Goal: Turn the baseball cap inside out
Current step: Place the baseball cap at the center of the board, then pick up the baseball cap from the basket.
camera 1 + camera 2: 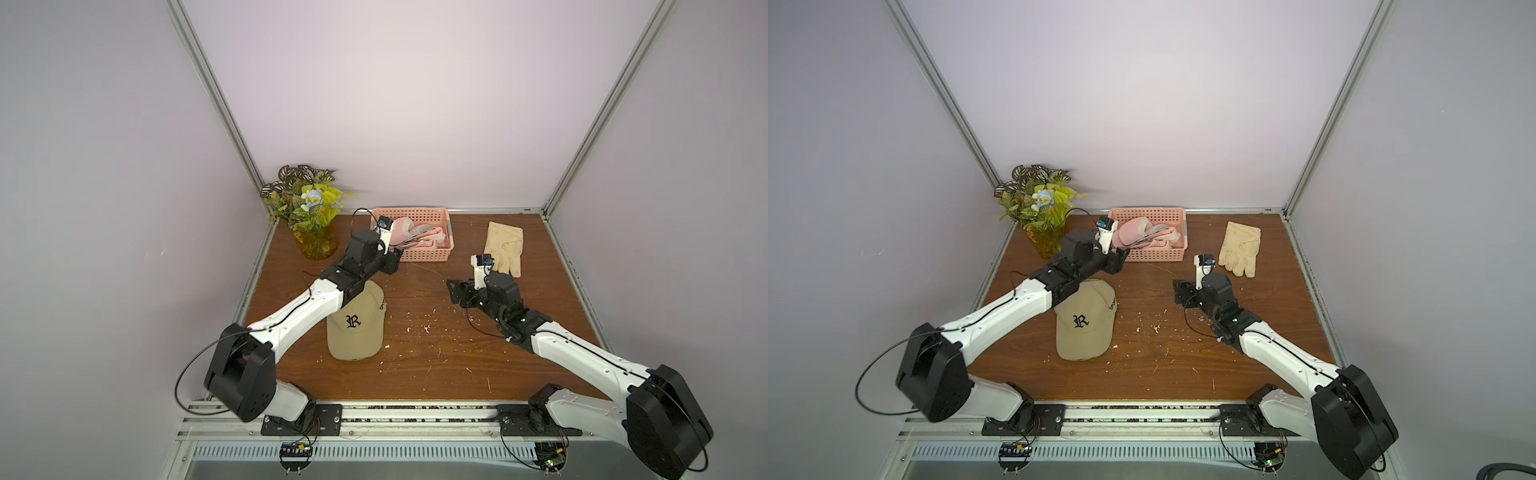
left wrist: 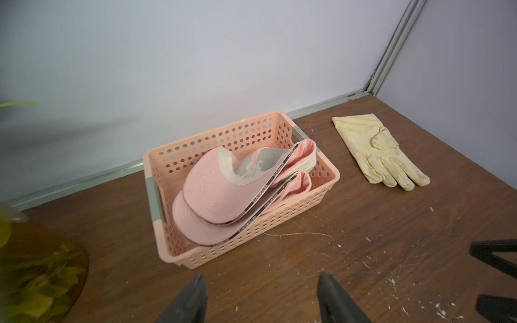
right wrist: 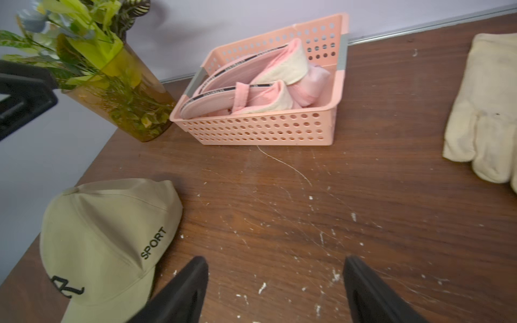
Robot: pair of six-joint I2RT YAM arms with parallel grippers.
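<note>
Grippers: your left gripper (image 2: 261, 279) and right gripper (image 3: 275, 263) both stand parted, holding nothing.
Cap: tan baseball cap (image 1: 355, 328) lies crown-up, right side out, beneath your left arm (image 1: 299, 307).
Surface: brown wooden tabletop (image 1: 436, 361), scratched and flecked white.
Room: pale lilac walls (image 1: 395, 104), aluminium corner posts (image 1: 216, 91), pink basket (image 1: 409, 212) at the back.

The scratched brown tabletop (image 1: 415, 374), flecked with white, carries 4 things. The pink basket (image 2: 243, 134) stands just ahead of the left fingers (image 2: 187, 302), the amber vase (image 1: 316, 247) off to their side. The tan baseball cap (image 3: 106, 237) sits crown up beside the right fingers (image 3: 181, 293); 1 cream glove (image 1: 505, 247) lies flat beyond them.
</note>
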